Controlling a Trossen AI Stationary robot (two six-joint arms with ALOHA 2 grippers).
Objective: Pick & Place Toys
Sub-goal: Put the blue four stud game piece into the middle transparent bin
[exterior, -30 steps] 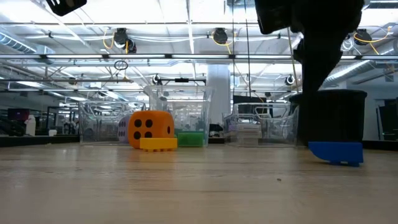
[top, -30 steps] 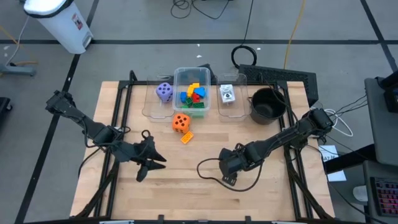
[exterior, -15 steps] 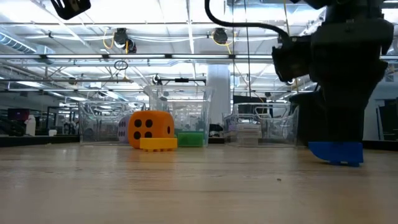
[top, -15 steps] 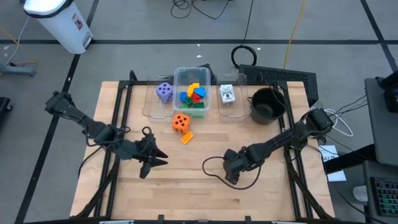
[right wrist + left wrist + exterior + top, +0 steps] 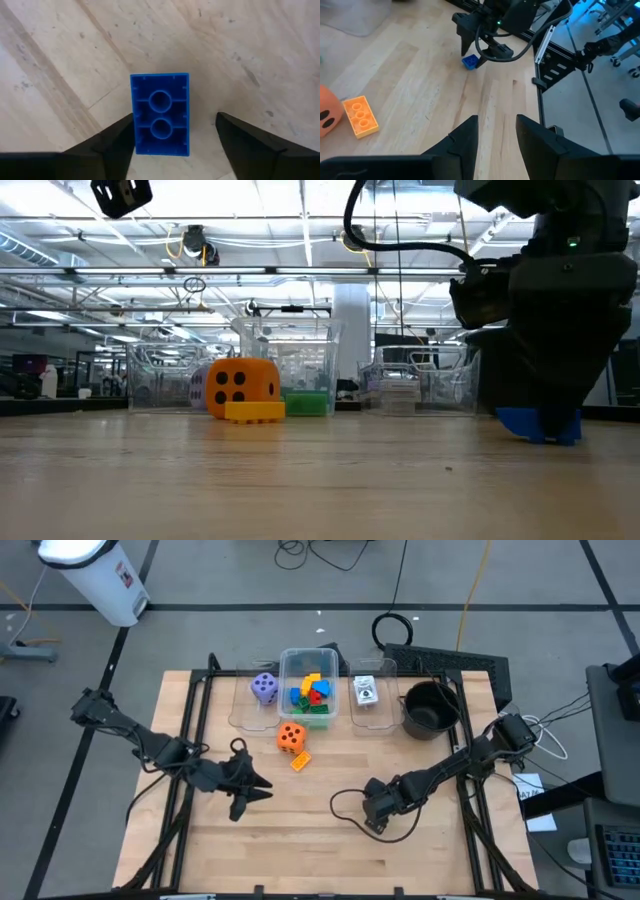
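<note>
Right gripper [image 5: 172, 145]: lowered to the tabletop [image 5: 75, 55], fingers spread apart, clamped on nothing.
Blue block [image 5: 160, 114]: lying hollow side up between the two fingers, close against one and clear of the other.
Left gripper [image 5: 496, 135]: waiting above the wood, well apart from the blue block, fingers slightly parted and empty.
Yellow block [image 5: 360, 116]: flat on the table to one side of the left gripper, just beside the orange die [image 5: 329, 111].

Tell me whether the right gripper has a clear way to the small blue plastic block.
Probably yes: the right gripper hangs open directly above the blue block, one finger touching one side, nothing between them on the bare wooden table.
</note>
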